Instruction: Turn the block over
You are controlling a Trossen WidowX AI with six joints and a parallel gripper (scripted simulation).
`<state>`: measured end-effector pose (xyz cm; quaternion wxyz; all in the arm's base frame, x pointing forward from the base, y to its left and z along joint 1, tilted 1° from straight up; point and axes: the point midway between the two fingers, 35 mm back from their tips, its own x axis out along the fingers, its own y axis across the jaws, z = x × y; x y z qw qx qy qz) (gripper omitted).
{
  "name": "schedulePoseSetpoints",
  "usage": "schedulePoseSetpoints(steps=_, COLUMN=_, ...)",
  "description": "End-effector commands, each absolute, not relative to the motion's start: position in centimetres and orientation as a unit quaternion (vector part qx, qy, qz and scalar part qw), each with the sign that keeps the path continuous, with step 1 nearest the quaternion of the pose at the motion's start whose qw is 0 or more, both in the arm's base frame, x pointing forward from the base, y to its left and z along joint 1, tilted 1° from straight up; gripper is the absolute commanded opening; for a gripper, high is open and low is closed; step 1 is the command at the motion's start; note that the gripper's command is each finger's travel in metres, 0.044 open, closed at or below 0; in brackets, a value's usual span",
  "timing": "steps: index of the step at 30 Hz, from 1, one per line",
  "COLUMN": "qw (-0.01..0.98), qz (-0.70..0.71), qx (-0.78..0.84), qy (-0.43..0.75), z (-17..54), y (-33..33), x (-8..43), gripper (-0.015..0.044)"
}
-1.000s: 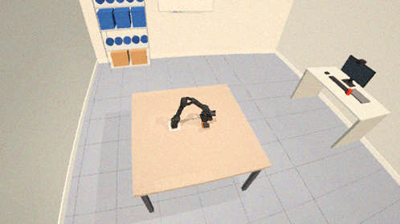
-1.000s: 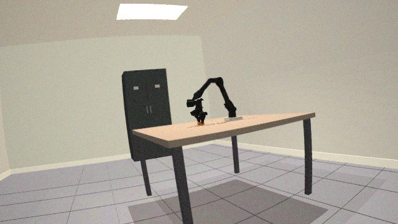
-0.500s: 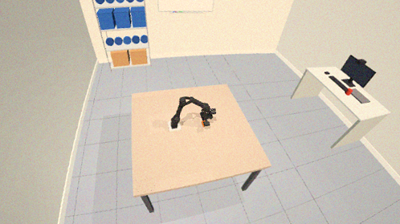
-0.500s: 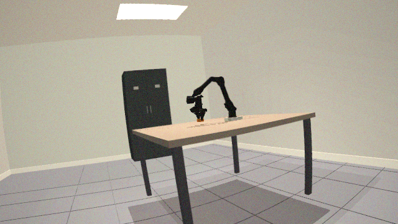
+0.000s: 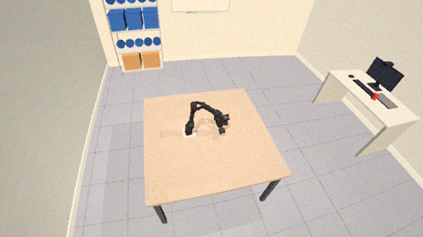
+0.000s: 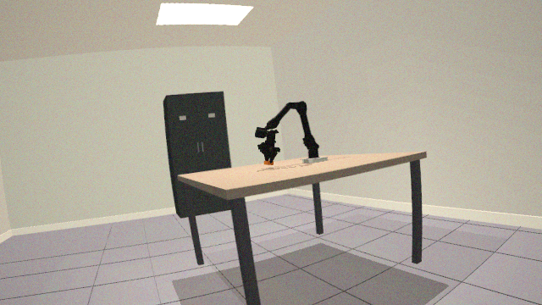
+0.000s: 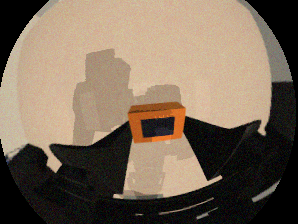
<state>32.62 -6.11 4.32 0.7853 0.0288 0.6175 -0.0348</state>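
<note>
Small orange block (image 7: 156,123) with a dark marked panel facing the wrist camera, so the marked side faces up; sits at the table (image 5: 203,169) surface, or barely off it, under the wrist, near the table's middle and just beside the arm's base; too small in the wide views to tell contact from a slight lift. Probably rigid and light, with flat sides that suit a pinch; smooth faces could slip if squeezed near an edge; best taken across two opposite plain sides, at mid-height, leaving the marked face free to turn. Gripper (image 7: 158,137) clamped on the block, fingers part-way apart and stopped by its width. Arm (image 6: 292,114) arched up from the base, elbow high, wrist pointing straight down over the block.
</note>
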Motion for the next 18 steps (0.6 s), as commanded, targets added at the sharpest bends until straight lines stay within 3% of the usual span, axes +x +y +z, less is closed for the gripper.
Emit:
schedulePoseSetpoints(steps=1, qw=0.805, qz=-0.033, qx=0.028, qy=0.592, z=4.11, y=-6.09, x=32.44, gripper=0.0000)
schedulePoseSetpoints(steps=18, qw=0.879, qz=-0.035, qx=0.020, qy=0.476, z=4.19, y=-5.99, x=31.74, gripper=0.0000)
